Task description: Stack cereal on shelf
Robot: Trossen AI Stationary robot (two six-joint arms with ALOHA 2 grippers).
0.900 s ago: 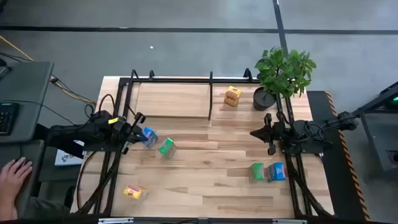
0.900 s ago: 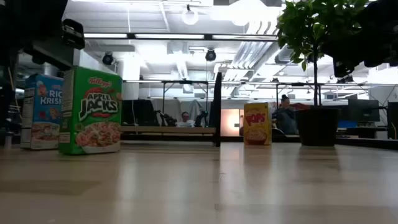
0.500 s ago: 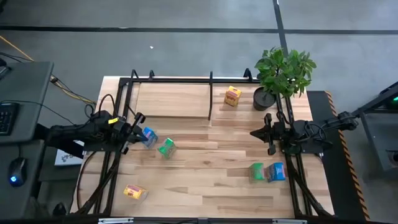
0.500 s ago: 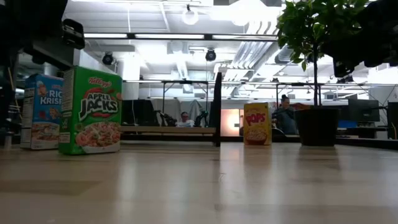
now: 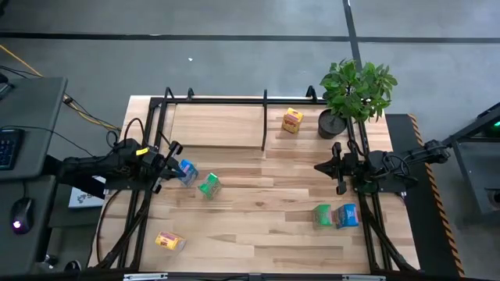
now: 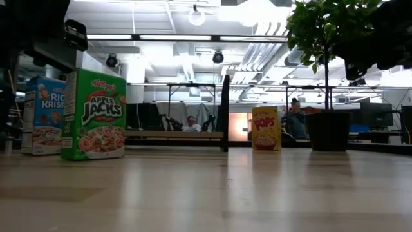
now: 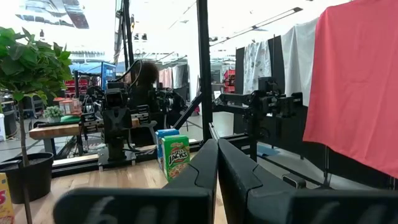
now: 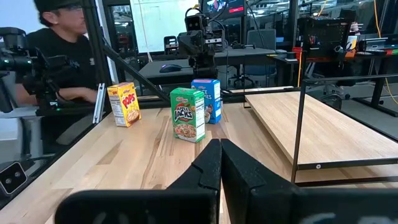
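Table (image 5: 258, 234): striped wood top, carrying six small cereal boxes, a shelf and a potted plant (image 5: 355, 94).

Shelf (image 5: 219, 125): light board in a black bar frame, lying along the far edge of the table, with an upright bar at its right end.

Yellow box by shelf (image 5: 292, 120): standing upright on the table between the shelf and the plant; reading "Pops" in the low view (image 6: 266, 128).

Blue box, left (image 5: 187, 171): standing on the table just in front of the left jaws.

Green box, left (image 5: 208, 185): standing just beside the blue one, nearer the table's middle; showing as Apple Jacks in the low view (image 6: 94, 115).

Yellow box, front left (image 5: 169, 241): standing near the front left corner, well apart from the others.

Green box, right (image 5: 322, 215) and blue box, right (image 5: 348, 215): standing side by side, touching or nearly so, near the right edge.

Left jaws (image 5: 173, 165): hanging at the left edge, fingers pressed together, holding nothing.

Right jaws (image 5: 326, 167): waiting at the right edge near the plant pot, fingers pressed together, holding nothing.

Person (image 8: 56, 56): sitting beyond the table in a dark top, showing in the right wrist view.
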